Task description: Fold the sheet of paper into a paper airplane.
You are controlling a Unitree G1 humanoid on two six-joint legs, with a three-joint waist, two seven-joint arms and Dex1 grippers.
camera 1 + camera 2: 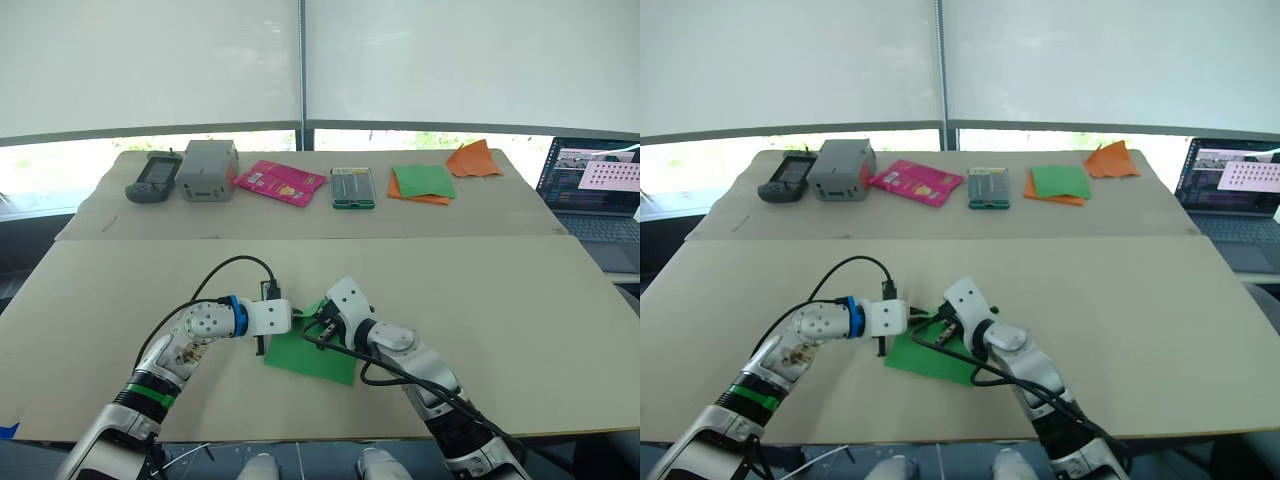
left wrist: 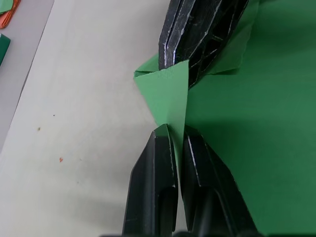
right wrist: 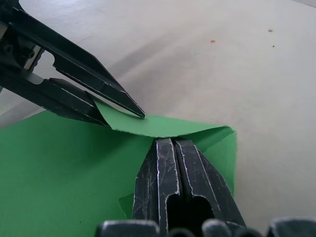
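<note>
The thin bright green sheet of paper [image 1: 312,355] lies flat on the near tan table [image 1: 520,310], right in front of the robot. Both grippers meet at its far corner. The left gripper [image 2: 177,129] has its fingers pinched on the raised corner flap, and the right gripper [image 3: 170,142] is shut and pressed against the inside of the same flap, probably so the fold lands straight while the rest stays put.
</note>
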